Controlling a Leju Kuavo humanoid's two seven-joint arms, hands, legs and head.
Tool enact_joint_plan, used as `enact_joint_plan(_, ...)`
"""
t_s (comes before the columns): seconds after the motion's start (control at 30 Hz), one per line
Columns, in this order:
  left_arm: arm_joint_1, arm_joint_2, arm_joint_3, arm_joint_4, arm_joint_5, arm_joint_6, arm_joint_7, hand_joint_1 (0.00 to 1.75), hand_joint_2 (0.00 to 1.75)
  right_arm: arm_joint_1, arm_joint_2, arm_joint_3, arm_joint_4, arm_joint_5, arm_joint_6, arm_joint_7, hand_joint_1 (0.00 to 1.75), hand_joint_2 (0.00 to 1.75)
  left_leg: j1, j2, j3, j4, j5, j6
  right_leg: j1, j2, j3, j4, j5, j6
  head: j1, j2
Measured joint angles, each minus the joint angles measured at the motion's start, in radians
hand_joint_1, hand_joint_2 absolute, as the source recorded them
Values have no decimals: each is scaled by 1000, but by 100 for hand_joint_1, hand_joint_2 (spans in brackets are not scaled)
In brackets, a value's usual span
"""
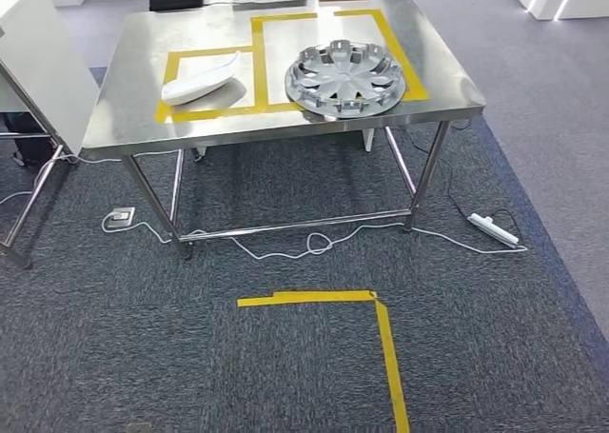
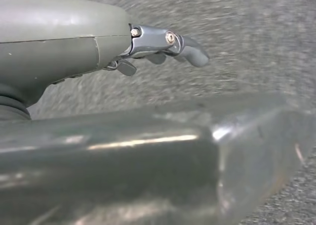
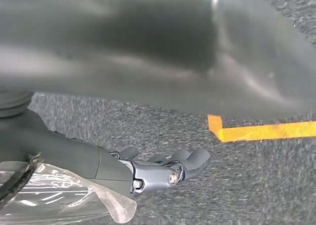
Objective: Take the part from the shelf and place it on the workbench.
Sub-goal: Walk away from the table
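The steel workbench [image 1: 129, 119] stands ahead of me, marked with yellow tape outlines. A silver wheel cover [image 1: 344, 77] lies in the right outline, its near edge reaching the table's front. A white curved shell part [image 1: 201, 79] lies in the left outline. Both my arms hang down over the grey carpet. My left hand [image 2: 149, 44] has its fingers loosely stretched and holds nothing. My right hand [image 3: 160, 168] is the same, fingers apart and empty, with clear plastic wrap near its wrist.
A white panel [image 1: 43, 62] leans on a metal frame at the left. Cables, a floor socket [image 1: 122, 216] and a white power strip [image 1: 493, 228] lie under and beside the table. A yellow tape corner [image 1: 373, 300] marks the carpet before me.
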Motion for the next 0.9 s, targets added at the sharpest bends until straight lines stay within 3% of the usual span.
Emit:
enact_joint_plan(0.07, 4, -2, 11, 0, 6, -11, -22, 0, 0, -1, -7, 0, 0, -15, 18, -28, 0, 0, 6, 0, -23, 128, -94, -13, 0, -13, -27, 4, 19, -4, -5, 0)
enact_joint_plan(0.1, 4, -3, 17, 0, 10, -18, -33, 0, 0, -1, -11, -1, 0, -22, 24, -42, 0, 0, 10, 0, -25, 180, -108, -18, 0, -22, -42, 8, 28, -2, -5, 0)
enact_joint_plan(0.13, 4, -3, 23, 0, 13, -25, -43, 0, 0, -2, -14, -2, 0, -27, 28, -53, 0, 0, 13, 0, -14, 202, -96, -22, 0, -32, -57, 14, 34, -1, -5, 0)
enact_joint_plan(0.17, 5, -2, 29, 0, 16, -32, -52, 0, 0, -3, -17, -3, 0, -31, 31, -63, 0, 0, 16, 2, 14, 188, -70, -24, -1, -42, -71, 21, 39, 2, -5, 0)
enact_joint_plan(0.2, 5, -2, 34, 0, 19, -38, -58, 0, 0, -4, -19, -4, 0, -34, 33, -70, 0, 0, 18, 10, 57, 140, -43, -25, -2, -52, -81, 29, 42, 5, -5, 0)
enact_joint_plan(0.27, 2, -1, 42, 0, 20, -45, -66, 0, 0, -7, -23, -6, -1, -36, 35, -78, 0, 0, 16, 43, 155, 0, -35, -21, 0, -70, -97, 46, 46, 14, -6, 0)
enact_joint_plan(0.3, 0, -1, 45, 0, 20, -46, -69, 0, 0, -9, -24, -6, -1, -37, 36, -81, 0, 0, 13, 58, 184, -52, -45, -14, 2, -79, -100, 53, 48, 19, -6, 0)
enact_joint_plan(0.33, 0, -1, 47, 0, 20, -46, -71, 0, 0, -11, -26, -7, -1, -37, 36, -83, 0, 0, 9, 64, 195, -80, -56, -4, 4, -89, -103, 57, 51, 25, -6, 0)
enact_joint_plan(0.4, 4, -2, 50, 0, 20, -49, -75, 0, 0, -15, -27, -7, -1, -38, 37, -86, 0, 0, 8, 51, 186, -90, -52, 18, 2, -97, -105, 60, 55, 39, -7, 0)
enact_joint_plan(0.47, 9, -3, 54, 0, 19, -59, -78, 0, 0, -17, -29, -8, -1, -38, 37, -88, 0, 0, 10, 36, 176, -94, -40, 38, -3, -52, -123, 91, 26, 50, -5, 0)
enact_joint_plan(0.53, 6, -3, 56, 0, 19, -72, -82, 0, 0, -15, -31, -9, -1, -37, 37, -88, 0, 0, 8, 16, 161, -94, -27, 51, -4, 6, -175, 206, -46, 55, -3, 0)
enact_joint_plan(0.6, 6, -4, 58, 0, 19, -79, -86, 0, 0, -11, -31, -9, -1, -35, 37, -87, 0, 0, 4, -9, 146, -93, -16, 55, -3, 21, -230, 336, -100, 53, -2, 0)
enact_joint_plan(0.63, 8, -4, 60, 0, 19, -81, -87, 0, 0, -9, -31, -9, -1, -33, 37, -86, 0, 0, 1, -22, 141, -92, -12, 55, -3, 23, -236, 356, -98, 51, -2, 0)
enact_joint_plan(0.67, 10, -4, 61, 0, 19, -81, -89, 0, 0, -9, -31, -9, -1, -32, 37, -86, 0, 0, -1, -35, 139, -91, -9, 54, -2, 26, -220, 332, -76, 46, -2, 0)
enact_joint_plan(0.7, 11, -4, 62, 0, 19, -81, -90, 0, 0, -8, -31, -9, -1, -31, 37, -86, 0, 0, -2, -47, 138, -91, -7, 53, -2, 32, -189, 273, -41, 41, -2, 0)
enact_joint_plan(0.77, 10, -5, 63, 0, 19, -81, -91, 0, 0, -9, -33, -9, -1, -30, 37, -86, 0, 0, -5, -72, 134, -88, -4, 48, -3, 73, -116, 130, 17, 28, -3, 0)
enact_joint_plan(0.83, 7, -5, 64, 0, 19, -81, -92, 0, 0, -9, -35, -9, -1, -29, 37, -85, 0, 0, -4, -93, 123, -83, 2, 38, -3, 101, -80, 59, 27, 22, -3, 0)
enact_joint_plan(0.9, 9, -4, 67, 0, 19, -82, -93, 0, 0, -9, -34, -9, -1, -26, 38, -81, 0, 0, -1, -114, 111, -82, 10, 24, -3, 86, -75, 49, 28, 19, -3, 0)
